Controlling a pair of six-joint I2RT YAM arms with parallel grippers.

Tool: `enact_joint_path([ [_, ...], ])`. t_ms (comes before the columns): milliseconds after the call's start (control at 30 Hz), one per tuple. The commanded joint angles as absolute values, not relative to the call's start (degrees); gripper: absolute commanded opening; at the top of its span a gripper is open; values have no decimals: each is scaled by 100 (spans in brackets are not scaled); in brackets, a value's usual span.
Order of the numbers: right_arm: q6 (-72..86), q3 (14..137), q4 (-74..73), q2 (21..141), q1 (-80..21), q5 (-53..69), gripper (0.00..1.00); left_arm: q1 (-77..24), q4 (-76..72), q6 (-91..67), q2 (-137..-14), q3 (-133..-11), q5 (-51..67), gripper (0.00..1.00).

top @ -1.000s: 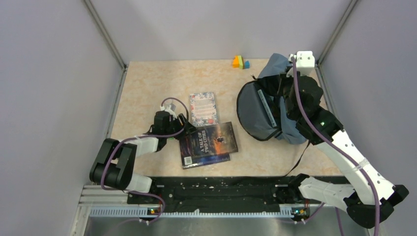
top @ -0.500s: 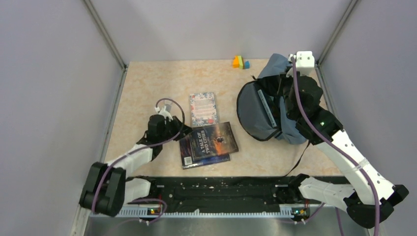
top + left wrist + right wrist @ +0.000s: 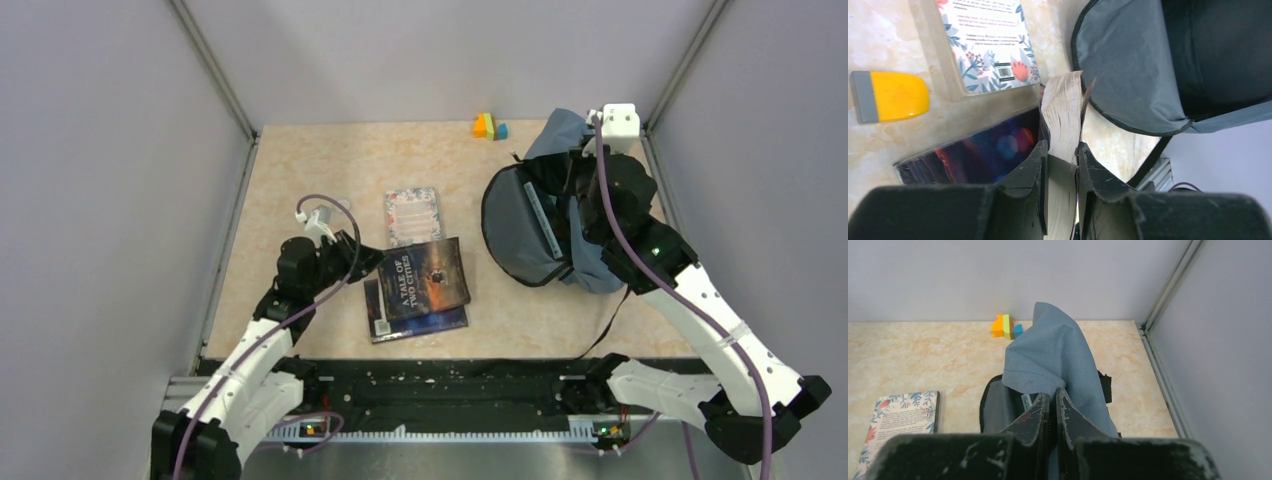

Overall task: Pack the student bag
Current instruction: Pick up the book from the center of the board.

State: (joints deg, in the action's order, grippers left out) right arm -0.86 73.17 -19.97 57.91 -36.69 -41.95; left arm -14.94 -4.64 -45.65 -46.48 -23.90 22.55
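Has raised the left gripper (image 3: 1062, 147) over the last second, swinging the A Tale of Two Cities paperback (image 3: 425, 280) round on the dark book (image 3: 418, 324) beneath. Clamped narrow on its page edge. Holds the student bag (image 3: 520, 235), far right on the desk (image 3: 300, 180), open by a fabric fold pinched in the closed right gripper (image 3: 1052, 399). Looks ready for carrying the paperback across.

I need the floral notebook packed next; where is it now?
In the top view, the floral notebook lies flat mid-table, just beyond the dark paperback and left of the student bag.
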Motion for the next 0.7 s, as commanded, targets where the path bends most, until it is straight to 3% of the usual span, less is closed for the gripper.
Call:
enact_joint_path([
  [0,-79,7644,-1826,5738,-3656,-4298,0,-1511,-1030,-5017,-4237,-3195,2515,0],
  [233,-65,7695,-1819,5773,-3656,-4307,0,-1753,-1352,-5406,-4489,-4099,2486,0],
  [667,-44,7742,-1856,5879,-3656,-4359,0,-3111,-2461,-5805,-6438,-5841,1942,0],
])
